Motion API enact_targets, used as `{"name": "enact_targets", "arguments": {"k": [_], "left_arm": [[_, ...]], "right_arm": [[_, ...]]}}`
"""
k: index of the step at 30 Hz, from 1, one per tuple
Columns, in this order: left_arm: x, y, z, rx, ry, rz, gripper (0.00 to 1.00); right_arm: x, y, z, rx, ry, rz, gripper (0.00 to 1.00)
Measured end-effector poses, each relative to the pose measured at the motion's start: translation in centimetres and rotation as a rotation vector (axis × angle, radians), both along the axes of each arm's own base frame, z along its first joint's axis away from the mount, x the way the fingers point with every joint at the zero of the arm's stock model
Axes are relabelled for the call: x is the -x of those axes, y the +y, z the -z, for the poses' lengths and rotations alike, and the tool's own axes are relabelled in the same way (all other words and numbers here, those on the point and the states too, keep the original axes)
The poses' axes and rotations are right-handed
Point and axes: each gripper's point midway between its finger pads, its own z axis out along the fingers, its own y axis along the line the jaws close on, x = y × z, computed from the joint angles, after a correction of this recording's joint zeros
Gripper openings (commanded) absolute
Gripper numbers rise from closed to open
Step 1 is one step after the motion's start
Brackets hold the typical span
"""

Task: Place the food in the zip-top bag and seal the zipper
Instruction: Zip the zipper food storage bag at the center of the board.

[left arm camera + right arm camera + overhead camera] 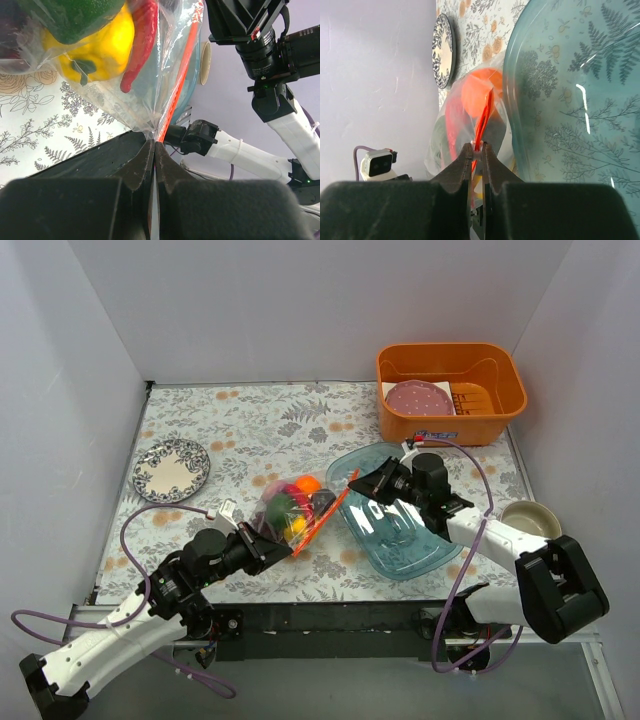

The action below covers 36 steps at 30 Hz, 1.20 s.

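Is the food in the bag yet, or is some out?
In: the pepper and chilli sit behind the bag's plastic in the left wrist view; no food shows outside it from above.

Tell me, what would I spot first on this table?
The clear zip-top bag in the middle, stuffed with bright toy food. The left gripper and right gripper each pinch one end of its red-orange zipper. Beside it lies a blue tray, and an orange bin sits at the far right corner.
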Motion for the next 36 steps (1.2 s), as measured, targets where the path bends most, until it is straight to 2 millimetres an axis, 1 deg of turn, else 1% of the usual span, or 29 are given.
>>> {"name": "enact_targets", "arguments": {"k": [5, 11, 18, 26, 32, 34, 36], "left_arm": [[0.1, 0.1, 0.0, 0.000, 0.000, 0.000, 0.00], [0.1, 0.1, 0.0, -0.001, 0.001, 0.001, 0.00], [0.1, 0.1, 0.1, -0.003, 0.002, 0.000, 0.00], [-0.1, 0.1, 0.4, -0.017, 0.005, -0.005, 0.00], [-0.3, -0.1, 0.5, -0.040, 0.009, -0.001, 0.00], [-0.4, -0.2, 0.3, -0.040, 0.000, 0.001, 0.00], [-0.4, -0.3, 0.4, -0.047, 0.001, 0.008, 0.00]], "right_arm": [[-1.0, -1.2, 0.4, 0.007, 0.002, 0.027, 0.13], [-2.3, -1.9, 0.6, 0.016, 0.006, 0.050, 0.13], [-3.3, -2.4, 0.6, 0.026, -0.005, 0.060, 0.13], [-3.7, -2.2, 0.3, 0.032, -0.023, 0.041, 0.17], [-3.9, -2.7, 0.8, 0.111, -0.030, 0.020, 0.16], [-4.1, -2.8, 0.5, 0.148, -0.046, 0.007, 0.17], [-4.7, -3.1, 0.0, 0.185, -0.077, 0.008, 0.18]]}}
